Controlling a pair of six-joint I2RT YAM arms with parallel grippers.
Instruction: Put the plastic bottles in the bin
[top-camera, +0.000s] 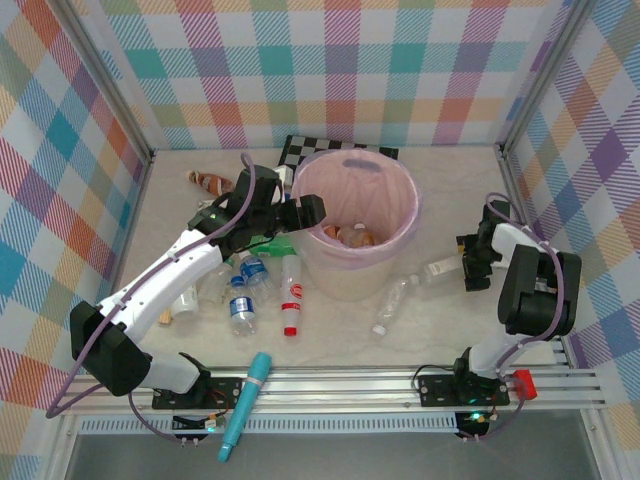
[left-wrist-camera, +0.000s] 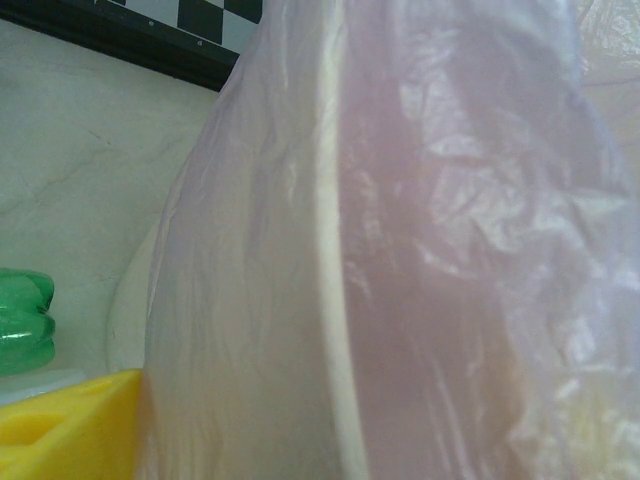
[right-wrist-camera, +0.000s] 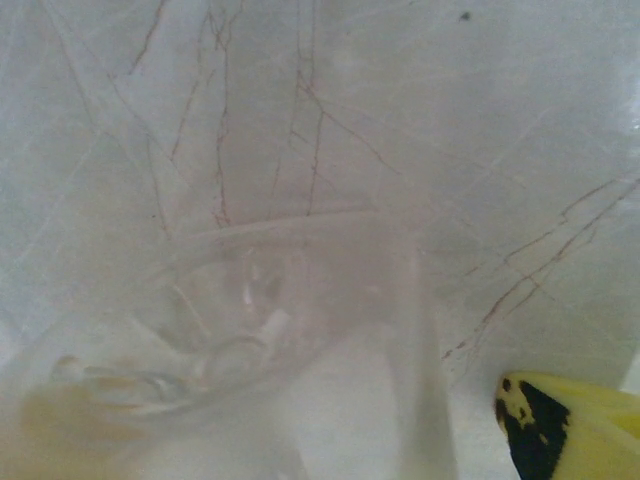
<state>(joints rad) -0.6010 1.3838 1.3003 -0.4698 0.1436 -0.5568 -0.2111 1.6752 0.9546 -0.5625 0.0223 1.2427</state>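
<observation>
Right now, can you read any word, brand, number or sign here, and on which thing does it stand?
No text can be read.
Red-capped bottle, red label: too small.
Blue-labelled bottle: too small.
Brown-labelled bottle: blurred.
Checkerboard: squares only, no writing.

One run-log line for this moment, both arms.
left gripper: at bin rim | right gripper: over clear bottle, jaws apart | other bottles: some on table, some in bin
</observation>
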